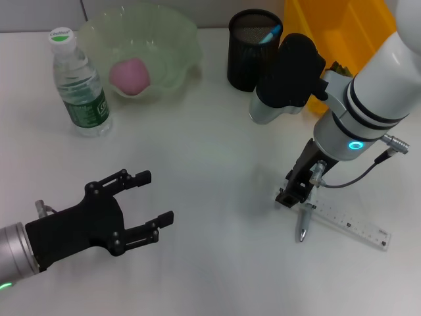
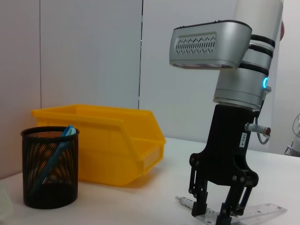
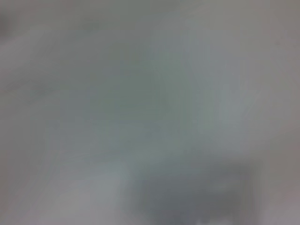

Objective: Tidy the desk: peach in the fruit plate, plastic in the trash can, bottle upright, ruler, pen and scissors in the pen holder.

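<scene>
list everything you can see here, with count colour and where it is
water bottle: 1, clear with green label and cap, upright at the table's far left
fruit plate: 1, pale green, far side beside the bottle
peach: 1, pink, inside the fruit plate
pen holder: 1, black mesh, far centre, a blue item standing in it
bin: 1, yellow, far right behind the pen holder
pen: 1, silver, on the table under the right gripper
ruler: 1, clear, lying next to the pen
left gripper: black, open, near left, holding nothing
right gripper: black, lowered onto the pen
</scene>
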Tool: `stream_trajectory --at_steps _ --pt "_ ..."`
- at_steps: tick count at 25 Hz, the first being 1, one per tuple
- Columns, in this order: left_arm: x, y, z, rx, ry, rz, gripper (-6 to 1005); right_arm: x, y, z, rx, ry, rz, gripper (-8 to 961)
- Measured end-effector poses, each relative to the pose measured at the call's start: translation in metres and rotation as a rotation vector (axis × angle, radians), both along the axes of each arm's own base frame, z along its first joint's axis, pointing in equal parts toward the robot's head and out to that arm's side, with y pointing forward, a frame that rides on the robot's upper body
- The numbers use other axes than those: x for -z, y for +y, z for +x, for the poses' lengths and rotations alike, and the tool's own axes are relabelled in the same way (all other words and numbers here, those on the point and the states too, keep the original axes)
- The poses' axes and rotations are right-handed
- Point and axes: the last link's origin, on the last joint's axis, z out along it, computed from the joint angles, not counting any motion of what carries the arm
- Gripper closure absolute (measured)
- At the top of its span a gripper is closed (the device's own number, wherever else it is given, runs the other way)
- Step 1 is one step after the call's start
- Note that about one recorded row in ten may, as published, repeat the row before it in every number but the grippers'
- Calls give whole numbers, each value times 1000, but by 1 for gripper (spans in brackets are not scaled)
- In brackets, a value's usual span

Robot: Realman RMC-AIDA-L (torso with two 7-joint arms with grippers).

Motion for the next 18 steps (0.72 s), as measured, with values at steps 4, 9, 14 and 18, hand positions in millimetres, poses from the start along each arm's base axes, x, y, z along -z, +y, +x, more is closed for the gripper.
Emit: stream_trajectory --at_steps 4,9,14,18 --pt "-1 3 2 7 0 4 197 0 0 0 0 0 -1 505" --pt "-2 6 3 11 1 9 197 0 -1 2 3 -1 -2 540" --pt "-3 7 3 8 0 16 197 -1 -1 2 3 0 -3 561" --pt "-4 8 3 8 -1 17 197 -3 -1 -3 -6 10 -3 560"
